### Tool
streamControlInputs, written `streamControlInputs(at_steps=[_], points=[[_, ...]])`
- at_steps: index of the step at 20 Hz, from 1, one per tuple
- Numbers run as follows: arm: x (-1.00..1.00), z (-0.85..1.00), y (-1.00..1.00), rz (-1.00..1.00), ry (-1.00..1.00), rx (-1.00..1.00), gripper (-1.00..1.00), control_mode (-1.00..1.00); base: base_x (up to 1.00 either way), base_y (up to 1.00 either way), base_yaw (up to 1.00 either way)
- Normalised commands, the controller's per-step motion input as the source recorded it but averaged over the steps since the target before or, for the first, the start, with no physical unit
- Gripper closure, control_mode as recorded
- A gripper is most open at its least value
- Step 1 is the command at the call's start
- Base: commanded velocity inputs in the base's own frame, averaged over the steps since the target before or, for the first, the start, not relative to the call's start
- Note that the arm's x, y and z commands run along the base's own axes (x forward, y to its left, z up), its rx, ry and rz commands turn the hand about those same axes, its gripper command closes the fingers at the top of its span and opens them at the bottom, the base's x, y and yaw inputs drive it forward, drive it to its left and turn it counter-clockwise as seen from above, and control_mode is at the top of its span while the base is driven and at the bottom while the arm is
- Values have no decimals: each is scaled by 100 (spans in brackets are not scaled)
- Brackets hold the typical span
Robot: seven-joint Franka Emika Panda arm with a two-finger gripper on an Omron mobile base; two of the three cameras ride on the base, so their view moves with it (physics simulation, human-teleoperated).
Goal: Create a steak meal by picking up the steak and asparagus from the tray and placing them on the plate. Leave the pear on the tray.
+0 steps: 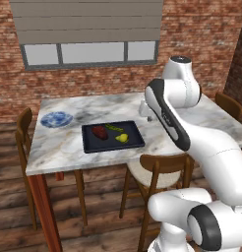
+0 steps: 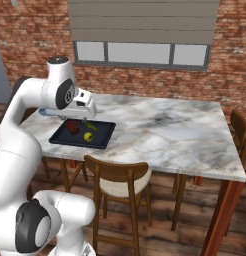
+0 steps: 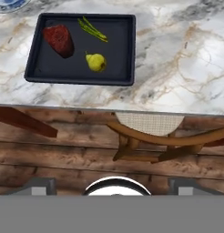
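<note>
Steak is lying on the tray, well ahead of the gripper; its jaw spread is not showing.

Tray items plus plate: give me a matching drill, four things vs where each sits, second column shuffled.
Things:
1. steak
2. asparagus
3. pear
4. plate

Places:
A. on the marble table, off the tray, past its steak end
B. on the tray, at the end nearest the plate
C. on the tray, by the edge nearest the chair
D. on the tray, by the far edge, between steak and pear in the left base view

Pairs: 1-B, 2-D, 3-C, 4-A
</note>
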Motion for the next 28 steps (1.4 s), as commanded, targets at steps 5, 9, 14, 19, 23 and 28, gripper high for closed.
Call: streamControlInputs(at_steps=[5, 9, 14, 19, 23, 28], points=[[13, -28, 67, 0, -1, 0, -100, -100, 0, 0, 0], [37, -41, 74, 0, 0, 0, -100, -100, 0, 0, 0], [60, -44, 69, 0, 0, 0, -100, -100, 0, 0, 0], [62, -35, 49, 0, 0, 0, -100, -100, 0, 0, 0], [47, -20, 15, 0, 0, 0, -100, -100, 0, 0, 0], [42, -16, 0, 0, 0, 0, -100, -100, 0, 0, 0]])
